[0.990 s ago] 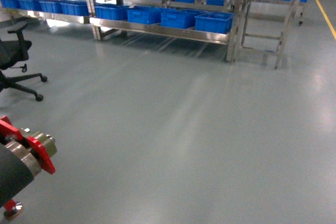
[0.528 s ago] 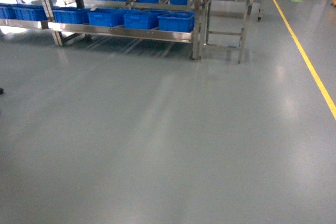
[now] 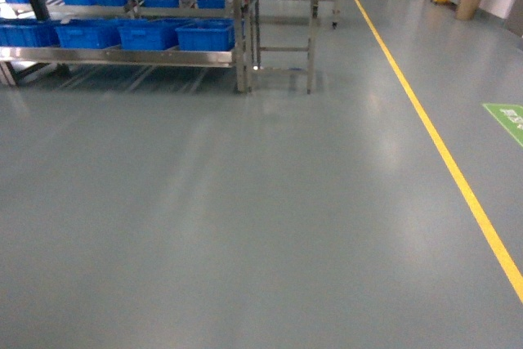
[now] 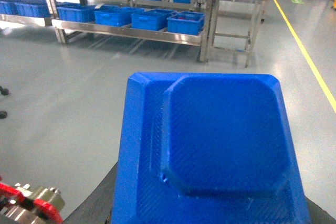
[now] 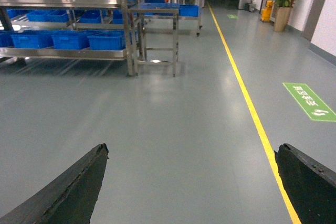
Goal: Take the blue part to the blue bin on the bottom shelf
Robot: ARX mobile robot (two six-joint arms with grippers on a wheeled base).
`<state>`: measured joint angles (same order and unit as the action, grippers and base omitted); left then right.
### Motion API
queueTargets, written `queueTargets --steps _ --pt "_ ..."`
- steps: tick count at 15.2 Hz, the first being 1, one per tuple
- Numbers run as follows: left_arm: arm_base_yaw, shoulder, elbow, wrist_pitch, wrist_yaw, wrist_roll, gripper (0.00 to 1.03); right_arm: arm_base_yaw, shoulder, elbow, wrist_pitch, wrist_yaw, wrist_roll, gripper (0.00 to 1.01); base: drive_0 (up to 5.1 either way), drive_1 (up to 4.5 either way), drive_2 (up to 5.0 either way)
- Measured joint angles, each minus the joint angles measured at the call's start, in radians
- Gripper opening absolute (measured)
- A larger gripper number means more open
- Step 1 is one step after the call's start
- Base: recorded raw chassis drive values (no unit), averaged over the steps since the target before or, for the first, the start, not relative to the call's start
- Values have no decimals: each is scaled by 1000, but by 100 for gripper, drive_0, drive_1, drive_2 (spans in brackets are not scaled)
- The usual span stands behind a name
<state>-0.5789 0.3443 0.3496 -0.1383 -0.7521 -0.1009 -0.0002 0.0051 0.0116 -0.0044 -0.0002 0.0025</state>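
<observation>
Blue part fills left wrist view alone

Blue part (image 4: 220, 140) sits clamped in the left pincer. Right pincer (image 5: 194, 182) gapes wide over bare floor (image 3: 270, 202). Head view shows blue bins (image 3: 204, 34) on the bottom and upper shelves

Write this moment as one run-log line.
blue part: fills left wrist view | right gripper: jaws open, empty | blue bins: on bottom shelf
</observation>
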Motion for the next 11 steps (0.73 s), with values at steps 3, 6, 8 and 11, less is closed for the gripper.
queueTargets --steps 3,6,8,11 --pt "0 0 0 0 0 0 44 0 0 0 0 0 0 98 -151 -151 -151" --pt "0 2 0 -3 0 0 44 0 0 0 -1 0 0 98 -25 256 -305" --pt "0 -3 0 -3 0 0 44 0 0 0 2 0 0 98 -8 415 -432" --pt "0 -3 0 -1 0 0 44 0 0 0 0 0 0 98 -1 421 -424"
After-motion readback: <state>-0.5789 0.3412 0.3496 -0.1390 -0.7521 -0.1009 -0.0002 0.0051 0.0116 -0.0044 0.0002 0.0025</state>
